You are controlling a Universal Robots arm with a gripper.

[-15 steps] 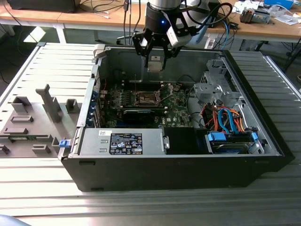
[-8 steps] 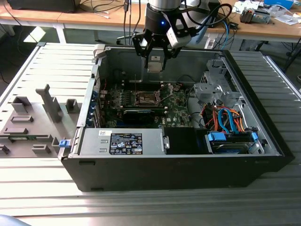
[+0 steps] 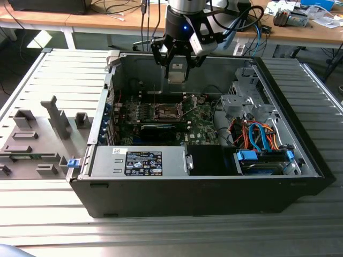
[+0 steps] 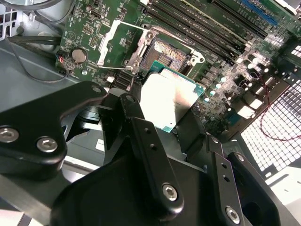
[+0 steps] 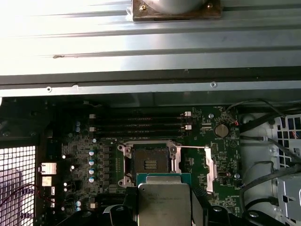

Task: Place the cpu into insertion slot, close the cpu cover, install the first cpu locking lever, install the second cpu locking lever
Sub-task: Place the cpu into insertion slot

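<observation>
Cpu gripped above the open insertion slot

The cpu [image 4: 167, 96], silvery top up in both wrist views, was clamped between the black fingers [image 4: 125, 104] of the gripper [image 4: 162, 110], which were closed on two opposite edges. It hung above the motherboard [image 4: 225, 70], apart from the insertion slot [image 4: 170, 52], whose dark golden contact field lay bare inside its metal frame. The cpu cover [image 4: 120, 44] lay open just beside the slot, green board showing through its square window. Long memory slots [image 4: 197, 21] ran near the slot. In the exterior view the gripper hung inside the open computer case [image 3: 214, 198], which lay on a ribbed metal table [image 3: 53, 69], with a grey fixture [image 3: 56, 115] toward that view's left
</observation>
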